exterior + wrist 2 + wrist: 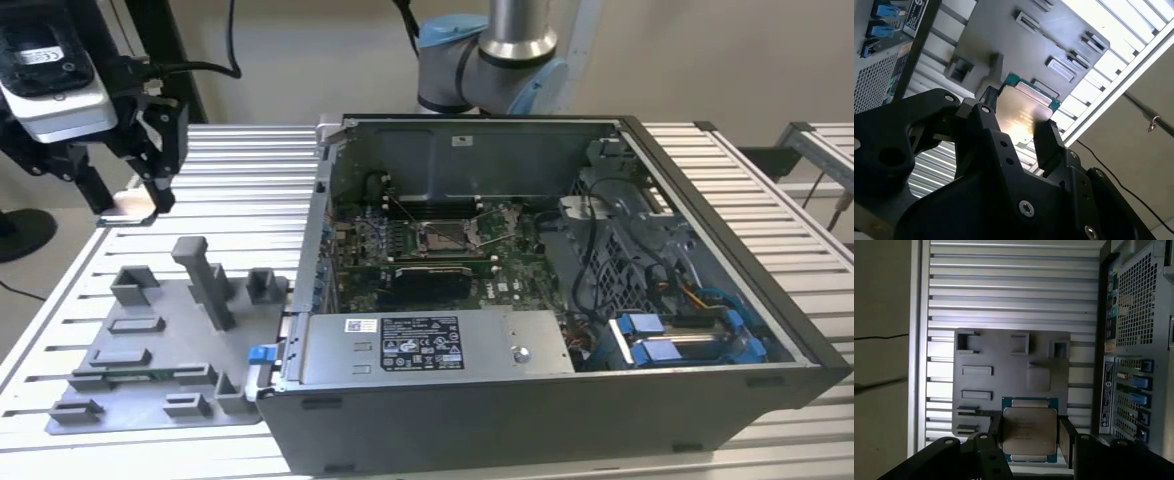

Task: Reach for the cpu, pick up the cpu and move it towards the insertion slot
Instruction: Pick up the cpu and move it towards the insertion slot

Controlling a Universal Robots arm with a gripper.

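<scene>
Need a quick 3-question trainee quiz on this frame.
1. True or false: the gripper holds the cpu between its fingers.
2. The slot sits: A) on the fixture plate, B) inside the open case, C) on the table slats.
3. Fill in: in the exterior view, the gripper is off the case's ____ side (that view's left or right).
Key: 1 true; 2 B; 3 left.
</scene>
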